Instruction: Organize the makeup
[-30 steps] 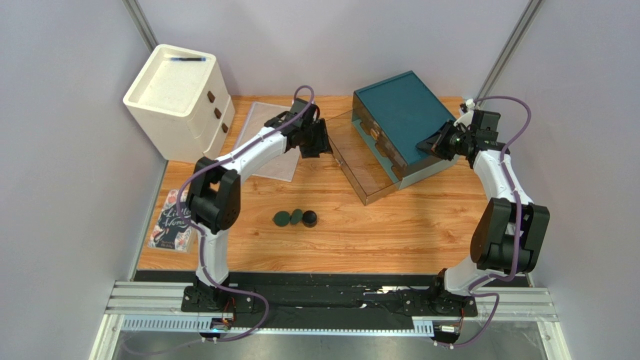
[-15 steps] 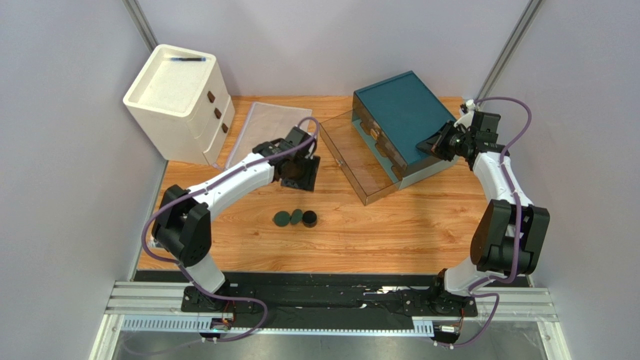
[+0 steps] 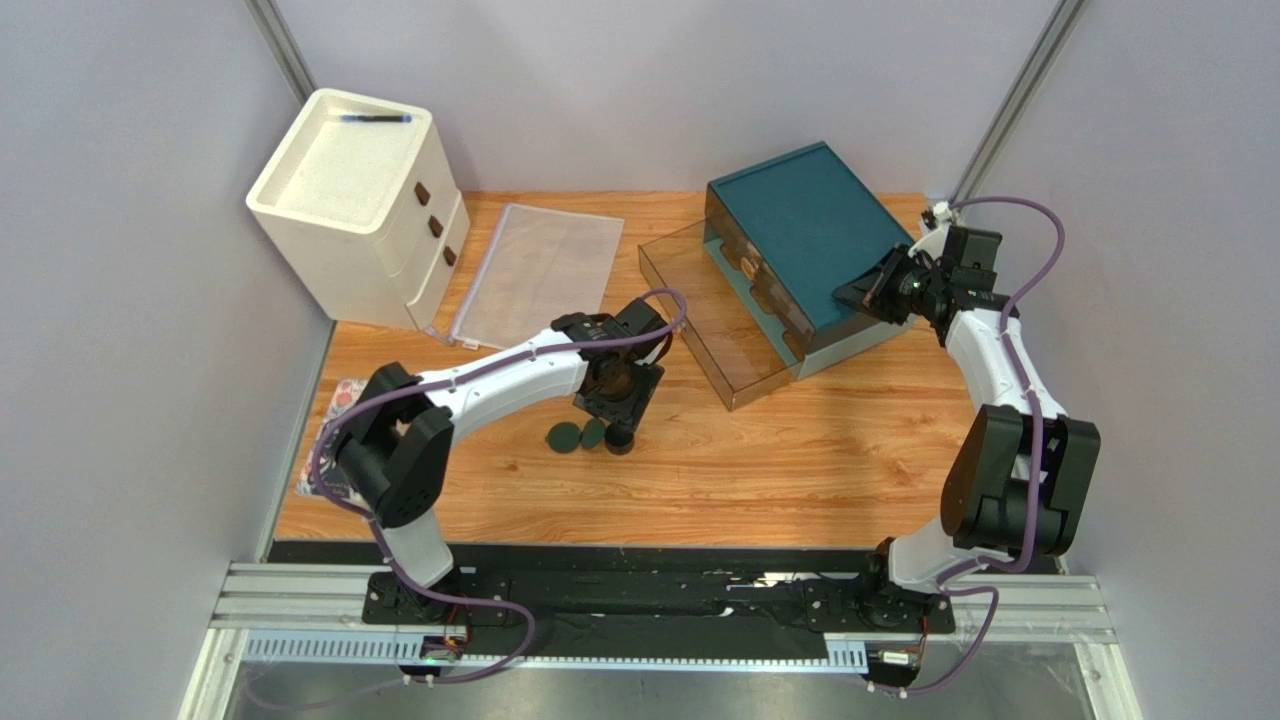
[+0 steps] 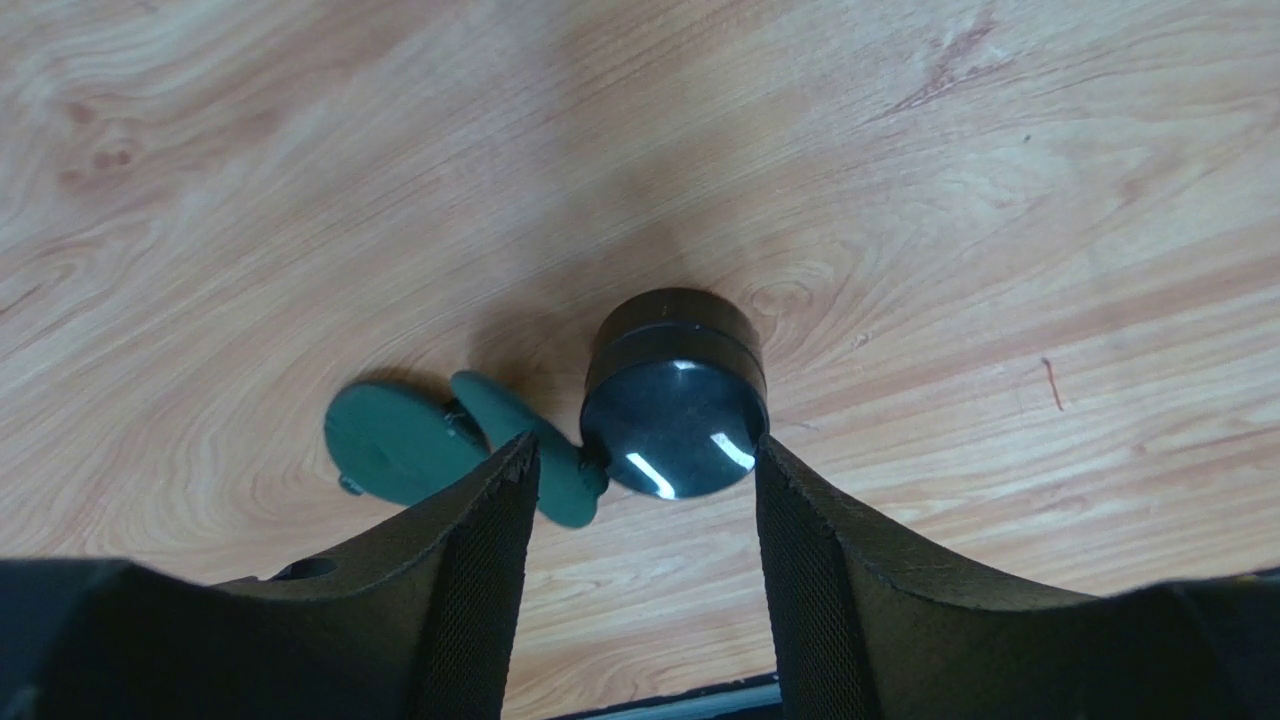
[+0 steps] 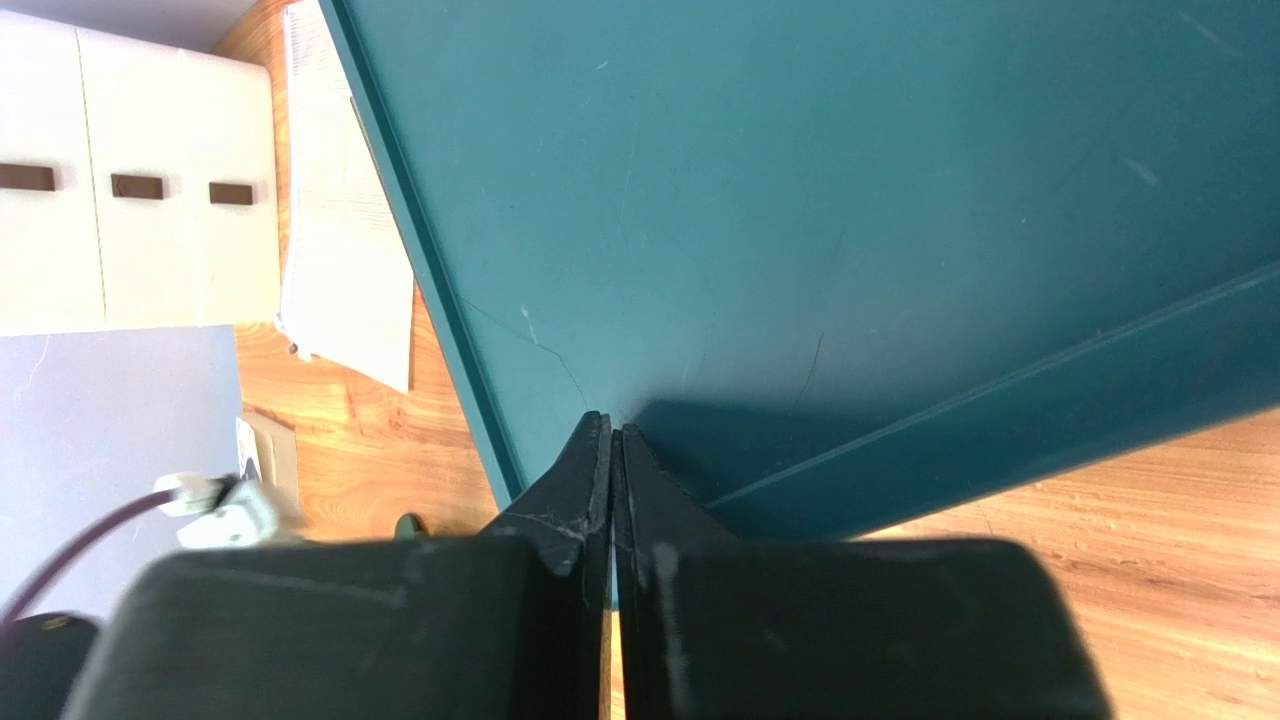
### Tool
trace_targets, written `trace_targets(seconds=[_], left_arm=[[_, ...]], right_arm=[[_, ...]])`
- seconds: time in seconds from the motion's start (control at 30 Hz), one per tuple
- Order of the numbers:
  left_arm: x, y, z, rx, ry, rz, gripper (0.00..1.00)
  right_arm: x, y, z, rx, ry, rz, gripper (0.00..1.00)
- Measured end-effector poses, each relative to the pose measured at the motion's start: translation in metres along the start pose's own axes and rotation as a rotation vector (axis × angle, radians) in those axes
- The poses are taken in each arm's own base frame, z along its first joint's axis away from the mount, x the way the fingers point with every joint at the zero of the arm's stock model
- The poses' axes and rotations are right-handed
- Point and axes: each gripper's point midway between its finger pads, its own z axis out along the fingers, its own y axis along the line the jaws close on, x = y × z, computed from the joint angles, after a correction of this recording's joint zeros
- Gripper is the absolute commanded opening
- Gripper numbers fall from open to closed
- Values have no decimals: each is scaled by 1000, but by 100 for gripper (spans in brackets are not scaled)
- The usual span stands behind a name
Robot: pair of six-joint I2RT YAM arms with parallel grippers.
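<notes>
**Left gripper poised over three round cosmetics on a wooden table**

At far left, a white drawer unit [image 3: 361,203] stands at the back corner with a pen [image 3: 373,116] lying on top. In front of it, an illustrated book [image 3: 334,435] shows partly behind the left arm. Just right of the drawers, a clear zip pouch [image 3: 534,270] lies flat on the wooden table [image 3: 781,450].

Near the table's middle, the left gripper [image 3: 616,393] points down over the makeup. Its jaws are spread wide and grasp nothing. In the wrist view, the fingers [image 4: 481,585] straddle a glossy black compact [image 4: 672,413]. Two flat green puffs [image 4: 394,446] overlap just left of the compact, one edge reaching the left finger.

Further right, a clear tray [image 3: 714,323] juts from a teal box [image 3: 804,225]. At far right, the right gripper [image 3: 876,288] has its fingers pressed together, the tips against the box's edge.
</notes>
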Motion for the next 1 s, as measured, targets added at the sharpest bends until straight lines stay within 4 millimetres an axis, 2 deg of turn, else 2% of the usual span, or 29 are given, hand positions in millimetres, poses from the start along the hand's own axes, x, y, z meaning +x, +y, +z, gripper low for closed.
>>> trace_targets(seconds=[0.07,0.37,0.47,0.5,0.6,0.63,0.87,0.93,1.0], left_arm=[[5,-4,10,-9,32,16,61],[7,-18,26,-9,68,56,60],[11,-19,31,-13,86,61,56],[12,-20,33,-14,92,64,54],[13,-21,34,-11,95,73,19],[13,-22,34,-10,93,68,0],[6,-22,27,-24,81,70,0],[-4,-22,20,-30,61,68,0],[-29,-26,4,-27,0,61,0]], right_arm=[[0,0,-1,1,-1,0,0],[1,0,-2,4,-3,0,0],[1,0,-1,4,-2,-1,0],[1,0,-1,4,-2,0,0],[1,0,-1,4,-1,1,0],[1,0,-1,4,0,1,0],[2,0,-1,3,4,4,0],[2,-1,0,1,7,6,0],[2,-1,1,-1,10,8,0]])
